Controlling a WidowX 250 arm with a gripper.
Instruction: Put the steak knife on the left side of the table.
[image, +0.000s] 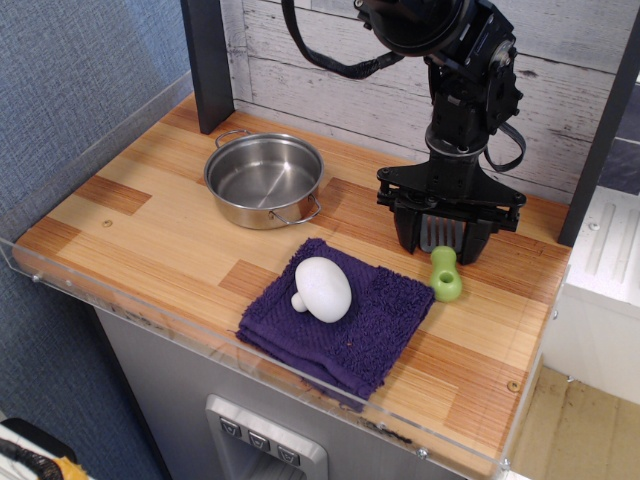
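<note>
The steak knife is a small toy utensil with a flat grey slotted head (441, 233) and a chunky lime-green handle (445, 275). It lies on the striped wooden table (150, 225) at the back right, handle pointing to the front. My black gripper (441, 240) is down at the table, jaws open. One finger (407, 236) is left of the grey head and the other is right of it, both very close to its sides. The gripper body hides part of the head.
A steel pot (264, 180) stands at the back middle. A folded purple cloth (350, 320) lies at the front with a white mushroom (322, 289) on it, just left of the green handle. A clear acrylic rim (120, 305) runs along the front edge.
</note>
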